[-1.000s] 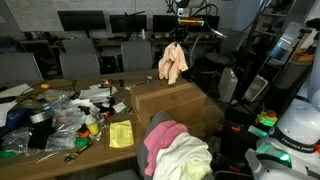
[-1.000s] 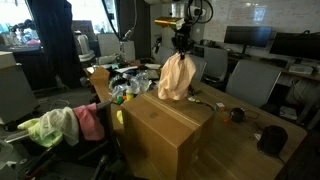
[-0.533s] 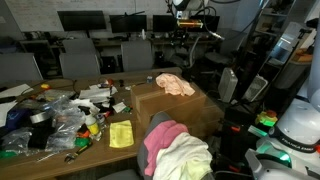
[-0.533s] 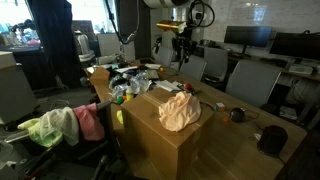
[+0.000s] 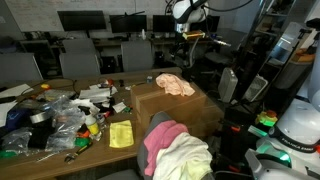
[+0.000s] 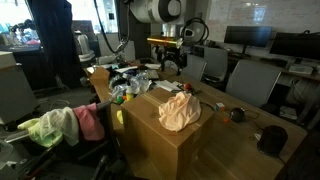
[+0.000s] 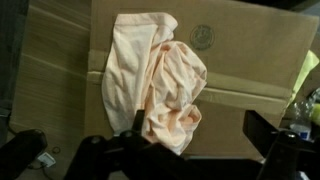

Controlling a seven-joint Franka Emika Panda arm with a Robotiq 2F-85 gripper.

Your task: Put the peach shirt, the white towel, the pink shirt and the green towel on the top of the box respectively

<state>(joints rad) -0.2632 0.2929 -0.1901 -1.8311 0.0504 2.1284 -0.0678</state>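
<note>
Peach-orange soft fabric shirt crumpled on top of large plain brown cardboard box, with black two-finger gripper at about twelve o'clock from it in an exterior view, well apart, jaws spread wide, empty.

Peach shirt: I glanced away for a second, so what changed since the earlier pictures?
The gripper opened and let go of the peach shirt, which dropped from hanging above the box to lie crumpled on its top. The pink shirt, white towel and green towel stayed piled nearby.
</note>
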